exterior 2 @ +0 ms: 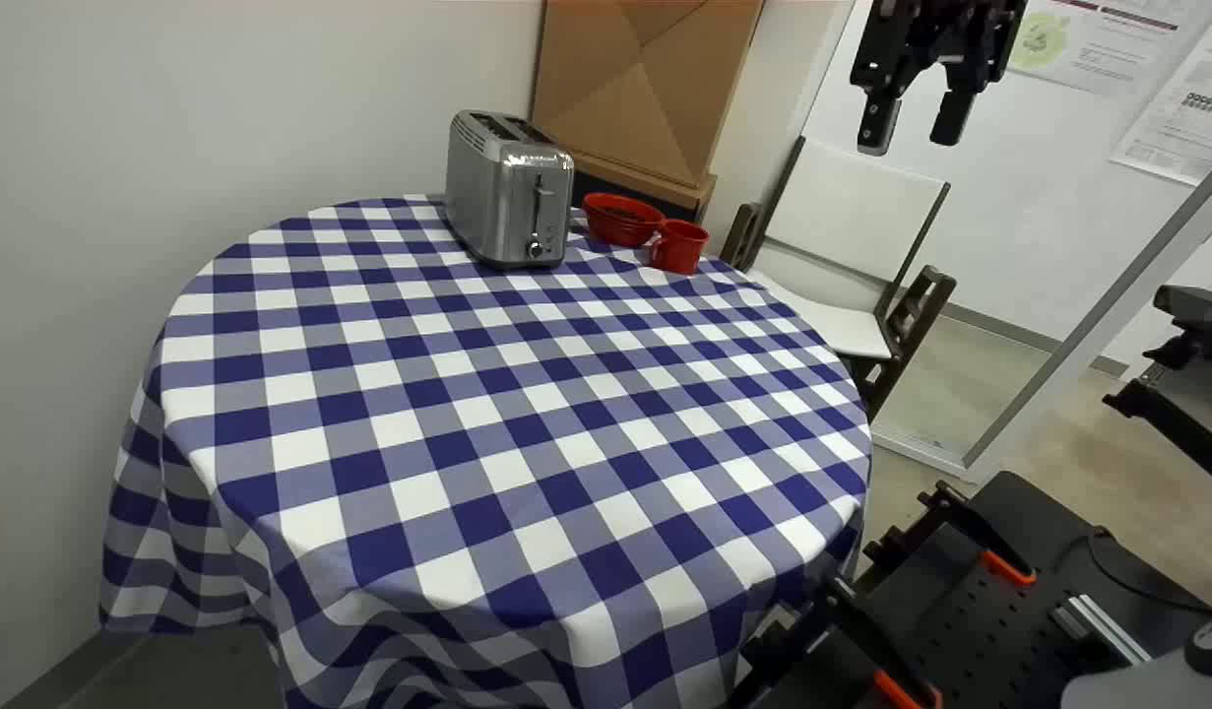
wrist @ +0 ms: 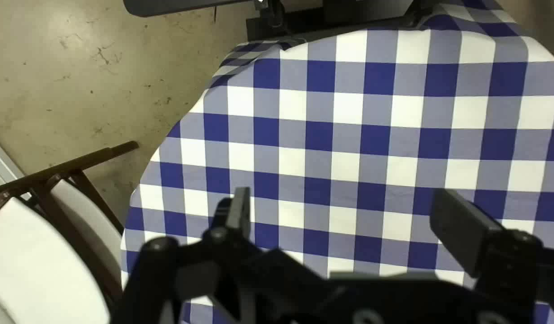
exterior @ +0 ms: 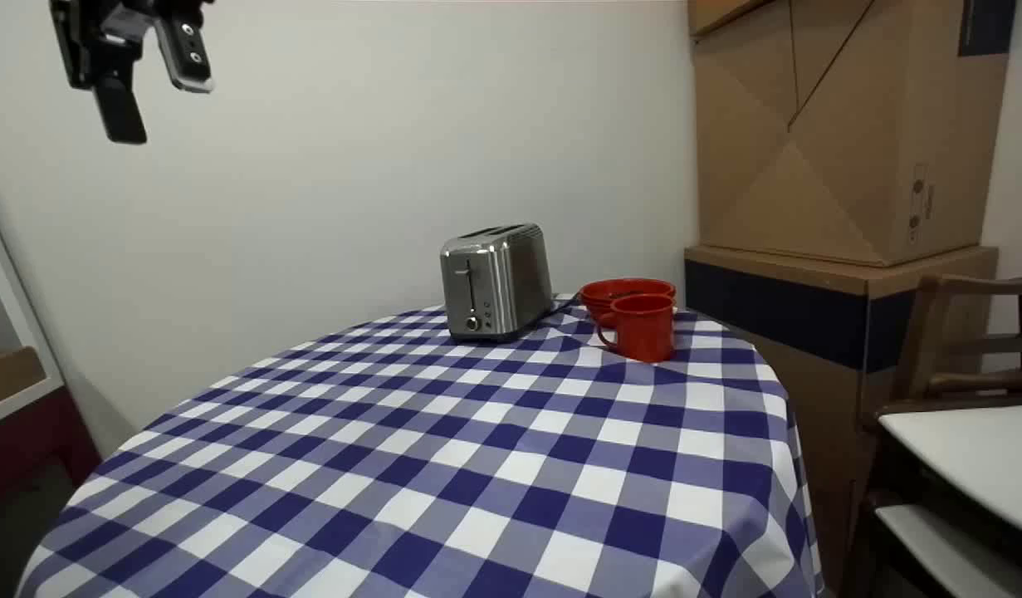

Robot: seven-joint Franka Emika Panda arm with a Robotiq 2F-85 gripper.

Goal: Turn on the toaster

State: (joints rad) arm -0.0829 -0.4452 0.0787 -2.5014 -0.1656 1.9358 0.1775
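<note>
The silver toaster stands upright on the checkered tablecloth near the wall; it also shows in an exterior view. Its front lever sits near the top of its slot, with a round knob below. The lever also shows in an exterior view. My gripper is open and empty, high above the table and well away from the toaster. It also shows in an exterior view. In the wrist view the open fingers are over tablecloth only; the toaster is out of that view.
A red cup and red bowls stand beside the toaster. A dark cord runs behind it. Cardboard boxes and a chair stand beyond the table. The blue-and-white tablecloth hangs over the table's edge.
</note>
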